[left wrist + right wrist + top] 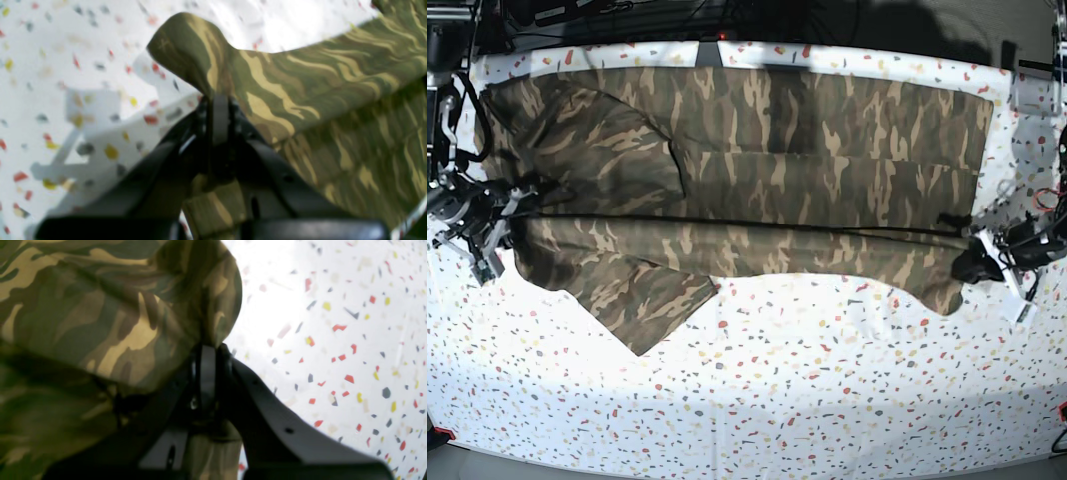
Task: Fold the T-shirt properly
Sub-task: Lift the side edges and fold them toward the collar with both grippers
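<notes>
The camouflage T-shirt [757,150] lies spread wide across the table, one sleeve pointing toward the front left. A taut edge of it runs straight between both grippers. On the base view's right, my left gripper [967,238] is shut on the shirt's edge. The left wrist view shows its fingers [218,100] pinching a raised fold of the T-shirt [333,100]. My right gripper [519,208], on the base view's left, is also shut on the shirt. Up close, that right gripper [207,351] clamps a bunched fold of the T-shirt [100,323].
A white cloth speckled with red, yellow and grey [777,390] covers the table under the shirt. Dark cables and equipment [627,15] sit behind the back edge. An arm's upright links [442,100] stand at the far left.
</notes>
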Action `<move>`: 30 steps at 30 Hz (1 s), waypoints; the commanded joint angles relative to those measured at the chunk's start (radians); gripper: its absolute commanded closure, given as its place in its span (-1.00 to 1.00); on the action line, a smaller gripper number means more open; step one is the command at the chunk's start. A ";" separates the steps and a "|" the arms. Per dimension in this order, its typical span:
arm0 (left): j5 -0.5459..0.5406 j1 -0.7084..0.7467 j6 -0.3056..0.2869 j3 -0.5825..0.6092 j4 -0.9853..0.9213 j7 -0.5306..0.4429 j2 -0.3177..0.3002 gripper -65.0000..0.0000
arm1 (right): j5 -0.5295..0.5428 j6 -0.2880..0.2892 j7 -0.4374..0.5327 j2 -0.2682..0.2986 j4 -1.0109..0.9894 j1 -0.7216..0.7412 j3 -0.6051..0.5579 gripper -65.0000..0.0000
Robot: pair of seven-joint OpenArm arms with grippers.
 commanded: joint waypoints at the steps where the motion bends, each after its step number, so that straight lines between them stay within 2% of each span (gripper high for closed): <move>1: -0.015 -0.002 0.003 -0.012 0.033 -0.014 -0.032 1.00 | 0.000 -0.006 0.008 0.028 0.034 -0.001 0.035 1.00; 9: -0.028 0.160 0.003 -0.115 0.160 -0.020 -0.052 1.00 | 0.040 -0.007 -0.003 0.026 0.176 -0.160 0.200 1.00; 16: -0.049 0.246 0.003 -0.153 0.170 -0.034 -0.052 1.00 | 0.057 -0.007 -0.030 -0.003 0.186 -0.223 0.202 1.00; 21: -0.036 0.275 0.001 -0.153 0.170 -0.108 -0.050 1.00 | 0.061 -0.007 -0.101 -0.035 0.186 -0.223 0.202 1.00; 22: -0.028 0.275 0.000 -0.153 0.170 -0.108 -0.050 1.00 | 0.061 -0.007 -0.119 -0.035 0.186 -0.223 0.202 0.90; 24: 0.009 0.274 0.000 -0.153 0.170 -0.105 -0.050 1.00 | 0.060 -0.008 -0.143 -0.035 0.186 -0.223 0.202 0.51; 25: 0.032 0.275 0.000 -0.153 0.170 -0.105 -0.050 0.92 | 0.060 -0.008 -0.148 -0.035 0.186 -0.223 0.202 0.36; 27: 0.071 0.277 0.000 -0.153 0.170 -0.104 -0.050 0.53 | 0.060 -0.008 -0.149 -0.035 0.186 -0.223 0.202 0.19; 28: 0.085 0.279 0.001 -0.153 0.170 -0.102 -0.050 0.37 | 0.060 -0.008 -0.149 -0.035 0.186 -0.223 0.202 0.16; 30: 0.114 0.285 0.003 -0.153 0.170 -0.099 -0.050 0.18 | 0.060 -0.008 -0.148 -0.035 0.186 -0.223 0.202 0.16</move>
